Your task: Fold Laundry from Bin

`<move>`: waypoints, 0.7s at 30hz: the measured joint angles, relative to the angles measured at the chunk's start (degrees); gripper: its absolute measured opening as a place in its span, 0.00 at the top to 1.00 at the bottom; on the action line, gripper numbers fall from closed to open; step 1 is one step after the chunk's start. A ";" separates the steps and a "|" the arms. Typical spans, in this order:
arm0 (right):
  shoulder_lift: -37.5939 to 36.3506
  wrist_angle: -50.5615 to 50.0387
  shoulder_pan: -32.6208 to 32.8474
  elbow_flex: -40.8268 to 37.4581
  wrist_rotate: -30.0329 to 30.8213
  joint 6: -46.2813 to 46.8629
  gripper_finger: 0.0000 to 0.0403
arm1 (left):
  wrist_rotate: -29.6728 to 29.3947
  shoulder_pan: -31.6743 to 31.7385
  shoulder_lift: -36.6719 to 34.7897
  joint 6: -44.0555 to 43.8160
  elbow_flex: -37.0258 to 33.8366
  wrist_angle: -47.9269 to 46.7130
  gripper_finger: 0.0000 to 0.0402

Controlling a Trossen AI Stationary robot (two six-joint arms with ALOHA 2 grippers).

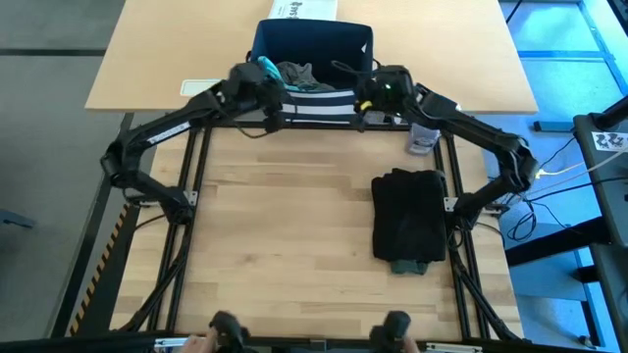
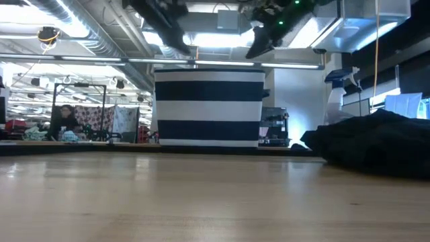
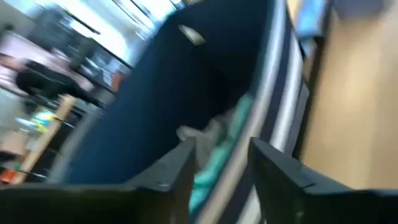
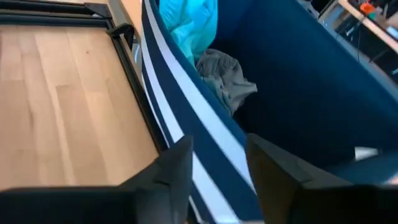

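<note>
The navy bin (image 1: 312, 49) with white stripes stands at the far middle of the table. It holds a teal piece (image 1: 265, 69) and a grey piece (image 1: 295, 72). My left gripper (image 3: 221, 171) is open above the left end of the bin's near rim, and the teal piece (image 3: 214, 165) shows between its fingers. My right gripper (image 4: 214, 171) is open above the right end of the near rim, over the striped near wall (image 4: 186, 118). In the low view both grippers (image 2: 180, 37) (image 2: 261, 40) hang just above the bin's top (image 2: 208, 70). A folded black garment (image 1: 409, 224) lies on an olive piece (image 1: 407, 265) at the right.
A spray bottle (image 1: 424, 137) stands to the right of the bin, behind the black garment. A white printed box (image 1: 299, 8) stands behind the bin. Bare wooden table (image 1: 275, 226) lies at the middle and left. A person (image 2: 65, 121) sits far off in the room.
</note>
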 joint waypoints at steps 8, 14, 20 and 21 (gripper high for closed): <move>8.04 -0.02 -1.98 6.52 -0.27 -6.35 0.52 | -0.76 2.29 10.05 -0.87 6.78 -7.03 0.45; 12.07 0.31 -5.95 7.23 -3.18 -7.28 0.51 | -3.58 3.77 13.97 -0.12 9.96 -8.39 0.45; 12.68 -1.14 -7.39 7.38 -7.97 -7.02 0.52 | -2.66 3.37 14.16 -1.82 10.04 -14.89 0.50; 12.56 -1.79 -7.34 7.38 -9.23 -7.01 0.52 | -2.60 3.13 14.16 -2.71 10.04 -15.97 0.52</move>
